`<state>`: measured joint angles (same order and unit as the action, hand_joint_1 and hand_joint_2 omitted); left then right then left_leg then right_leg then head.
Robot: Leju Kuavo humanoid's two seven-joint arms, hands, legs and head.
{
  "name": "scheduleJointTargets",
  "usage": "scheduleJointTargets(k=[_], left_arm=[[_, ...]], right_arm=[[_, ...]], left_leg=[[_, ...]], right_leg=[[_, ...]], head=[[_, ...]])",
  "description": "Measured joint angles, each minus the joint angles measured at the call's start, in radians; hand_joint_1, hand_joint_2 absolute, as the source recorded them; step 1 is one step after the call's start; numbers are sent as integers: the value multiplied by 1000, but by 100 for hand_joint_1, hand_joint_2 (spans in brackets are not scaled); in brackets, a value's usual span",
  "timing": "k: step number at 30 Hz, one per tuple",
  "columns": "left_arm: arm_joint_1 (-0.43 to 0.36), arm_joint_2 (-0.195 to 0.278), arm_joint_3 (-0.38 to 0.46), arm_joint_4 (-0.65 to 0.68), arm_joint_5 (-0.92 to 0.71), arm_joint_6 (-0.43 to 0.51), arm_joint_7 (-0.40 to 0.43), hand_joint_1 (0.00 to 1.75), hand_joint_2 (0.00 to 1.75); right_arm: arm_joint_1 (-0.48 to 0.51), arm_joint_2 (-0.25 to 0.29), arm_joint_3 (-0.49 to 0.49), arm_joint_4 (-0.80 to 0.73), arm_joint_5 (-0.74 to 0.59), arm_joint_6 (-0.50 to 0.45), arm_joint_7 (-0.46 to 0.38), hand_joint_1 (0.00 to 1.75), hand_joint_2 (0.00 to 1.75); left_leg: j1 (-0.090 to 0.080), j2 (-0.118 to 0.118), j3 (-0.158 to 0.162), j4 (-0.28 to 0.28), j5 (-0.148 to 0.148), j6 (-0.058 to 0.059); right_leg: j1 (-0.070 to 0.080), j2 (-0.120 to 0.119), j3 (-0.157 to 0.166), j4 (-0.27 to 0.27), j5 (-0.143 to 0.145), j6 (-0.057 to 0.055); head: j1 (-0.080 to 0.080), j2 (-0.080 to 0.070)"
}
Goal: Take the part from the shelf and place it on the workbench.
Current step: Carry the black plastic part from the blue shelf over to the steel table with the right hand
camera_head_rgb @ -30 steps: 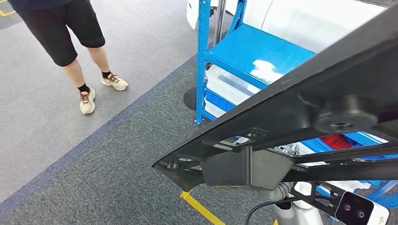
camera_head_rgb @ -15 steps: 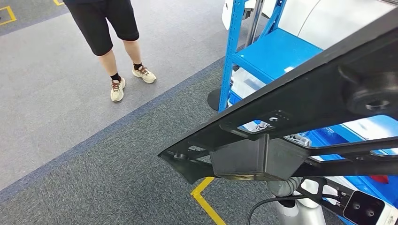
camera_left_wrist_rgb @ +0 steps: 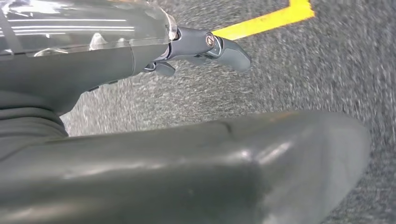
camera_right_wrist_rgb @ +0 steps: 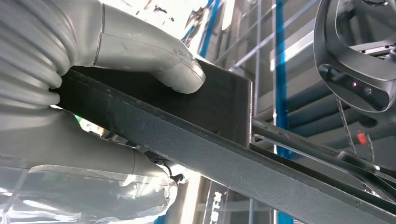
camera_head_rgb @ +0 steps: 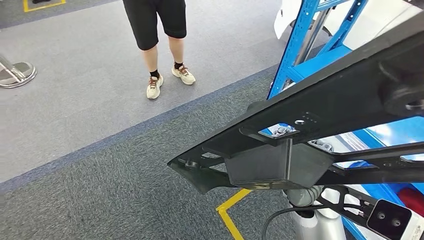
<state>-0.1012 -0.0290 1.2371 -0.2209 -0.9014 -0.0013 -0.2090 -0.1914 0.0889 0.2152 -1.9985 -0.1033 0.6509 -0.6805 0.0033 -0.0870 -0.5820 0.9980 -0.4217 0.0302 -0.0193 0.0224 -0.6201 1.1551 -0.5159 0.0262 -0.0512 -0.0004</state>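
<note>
the right hand (camera_right_wrist_rgb: 93, 116) has thumb and fingers clamped on the black part (camera_head_rgb: 320, 115), whose long axis runs across the robot's front, beside the blue shelf (camera_head_rgb: 300, 55). the left hand (camera_left_wrist_rgb: 154, 51) sits under it, fingers open over carpet, probably not gripping.

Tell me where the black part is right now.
The black part is off the blue shelf and carried across the right of the head view; in the right wrist view the right hand grips it.
</note>
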Motion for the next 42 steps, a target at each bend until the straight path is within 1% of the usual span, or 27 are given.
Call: scheduleJointTargets(k=[1, 3, 5, 6, 8, 9, 10, 12, 13, 14, 16, 18, 19, 21, 23, 25, 26, 27, 28, 29, 30, 32, 34, 36, 38, 40, 42], left_arm=[[-1, 0, 0, 0, 0, -2, 0, 0, 0], [-3, 1, 0, 0, 0, -6, 0, 0, 0], [0, 2, 0, 0, 0, -6, 0, 0, 0], [4, 2, 0, 0, 0, -6, 0, 0, 0], [6, 2, 0, 0, 0, -5, 0, 0, 0], [4, 2, 0, 0, 0, -4, 0, 0, 0], [2, 1, 0, 0, 0, -4, 0, 0, 0], [1, 1, 0, 0, 0, -3, 0, 0, 0], [3, 1, 0, 0, 0, -3, 0, 0, 0], [5, 1, 0, 0, 0, -3, 0, 0, 0], [5, 2, 0, 0, 0, -2, 0, 0, 0], [3, 2, 0, 0, 0, -2, 0, 0, 0], [3, 2, 0, 0, 0, -2, 0, 0, 0], [6, 2, 0, 0, 0, -1, 0, 0, 0], [7, 2, 0, 0, 0, 0, 1, 0, 0], [3, 2, 0, 0, -2, 0, 2, 0, 0], [2, 2, 0, 0, -4, -1, 3, 0, 0], [2, 2, 0, 0, -6, -2, 4, 0, 0], [2, 2, 0, 0, -9, -3, 6, 0, 0], [4, 2, 0, 0, -11, -5, 7, 0, 0], [4, 2, 0, 0, -13, -5, 9, 0, 0], [4, 2, 0, 0, -14, -4, 11, 0, 0], [4, 2, 0, 0, -12, 1, 13, 0, 0], [8, 3, 1, 0, -6, 9, 14, 0, 0], [11, 7, 4, 0, 2, 19, 13, 0, 0], [8, 13, 7, 0, 8, 28, 12, 0, 0], [7, 20, 12, 0, 11, 37, 16, 0, 0]], right_arm=[[-1, 2, 0, 1, 1, 0, 0, 175, 175], [-1, 6, 0, 1, 5, -2, 0, 175, 175], [-2, 11, 1, 2, 6, -2, 0, 175, 175], [-3, 15, 2, 2, 6, -1, 0, 175, 175], [-4, 22, 4, 2, 2, 5, 0, 175, 175], [-3, 25, 4, 2, 0, 8, 0, 175, 175], [-2, 26, 4, 1, -1, 10, 0, 175, 175], [0, 28, 4, 1, -2, 12, 0, 175, 175], [1, 29, 4, 1, -2, 12, 0, 175, 175], [1, 31, 4, 1, -2, 12, 0, 175, 175], [1, 34, 4, 1, -2, 11, 0, 175, 175], [0, 35, 4, 1, -2, 11, 0, 175, 175], [0, 36, 4, 1, -2, 11, 0, 175, 175], [0, 37, 4, 1, -2, 11, 0, 175, 175], [-1, 37, 4, 0, -2, 11, 0, 175, 175], [3, 37, 4, 0, -1, 10, 0, 175, 175], [7, 37, 3, 0, -1, 10, 0, 175, 175], [11, 37, 3, 0, -1, 10, 0, 175, 175], [15, 37, 2, 0, -1, 10, 0, 175, 175], [19, 37, 1, -1, -1, 11, 0, 175, 175], [21, 37, 0, -3, -1, 12, 0, 175, 175], [24, 37, -5, -10, -2, 17, 0, 175, 175], [27, 38, -9, -15, -2, 26, 0, 175, 175], [30, 40, -10, -16, -3, 34, 0, 175, 175], [30, 45, -11, -16, -4, 39, 0, 175, 175], [33, 47, -12, -16, -5, 45, 0, 175, 175], [39, 47, -13, -16, -6, 50, 0, 175, 175]], left_leg=[[0, -14, -2, 4, -1, -4], [1, -38, -12, 10, -1, -16], [4, -57, -21, 9, 3, -30], [5, -47, -24, 12, 1, -36], [3, 7, -49, 65, -31, -45], [3, 41, -75, 122, -62, -48], [4, 61, -111, 193, -95, -51], [8, 73, -162, 299, -130, -55], [10, 76, -161, 299, -119, -56], [10, 82, -137, 256, -92, -56], [5, 127, -57, 109, -31, -49], [-4, 161, -12, 23, -10, -34], [-9, 161, -11, 15, -13, -26], [-6, 135, -12, 10, -9, -15], [-2, 112, -7, 1, -3, -3], [0, 89, -7, -2, 0, 5], [-1, 75, -8, -2, 1, 6], [-2, 60, -8, -1, 1, 7], [-3, 46, -8, 0, 1, 7], [-3, 32, -7, 1, 1, 6], [-3, 18, -6, 4, 0, 5], [-3, -7, -10, 11, -2, -2], [-2, -27, -18, 15, -1, -14], [1, -40, -23, 13, 1, -28], [1, -4, -37, 42, -20, -38], [1, 53, -87, 150, -81, -47], [5, 73, -146, 276, -133, -54]], right_leg=[[-3, 23, 29, -67, 28, -2], [-4, 55, 55, -136, 46, -6], [-1, 42, 56, -142, 46, -14], [-1, 31, 58, -147, 48, -20], [-1, 5, 65, -156, 51, -35], [2, -10, 66, -158, 51, -39], [5, -25, 67, -158, 49, -43], [9, -55, 67, -158, 47, -45], [10, -69, 69, -157, 45, -44], [10, -82, 72, -157, 42, -43], [13, -105, 80, -157, 35, -37], [19, -125, 86, -156, 30, -28], [21, -134, 87, -155, 28, -24], [21, -147, 91, -154, 23, -14], [16, -110, 79, -115, -7, -4], [12, -50, 21, 5, -70, 0], [12, -35, -16, 76, -98, 1], [12, -30, -44, 126, -111, 1], [12, -27, -55, 139, -101, 0], [12, -24, -45, 109, -72, -2], [10, -15, -18, 45, -30, -3], [6, 26, 39, -86, 27, -8], [6, 47, 58, -136, 37, -14], [8, 29, 59, -143, 41, -25], [8, 7, 65, -153, 47, -38], [11, -21, 68, -159, 47, -47], [15, -49, 68, -159, 45, -51]], head=[[0, 0], [0, 0], [0, 0], [0, 0], [-1, 0], [-1, 0], [-1, 0], [-1, 0], [-1, 0], [-1, 0], [-1, 0], [-1, 0], [-1, 0], [-1, 0], [0, 0], [0, 0], [0, 0], [0, 0], [0, 0], [0, 0], [0, 0], [0, 0], [-1, 0], [-1, 0], [-1, 0], [-1, 0], [-1, 0]])
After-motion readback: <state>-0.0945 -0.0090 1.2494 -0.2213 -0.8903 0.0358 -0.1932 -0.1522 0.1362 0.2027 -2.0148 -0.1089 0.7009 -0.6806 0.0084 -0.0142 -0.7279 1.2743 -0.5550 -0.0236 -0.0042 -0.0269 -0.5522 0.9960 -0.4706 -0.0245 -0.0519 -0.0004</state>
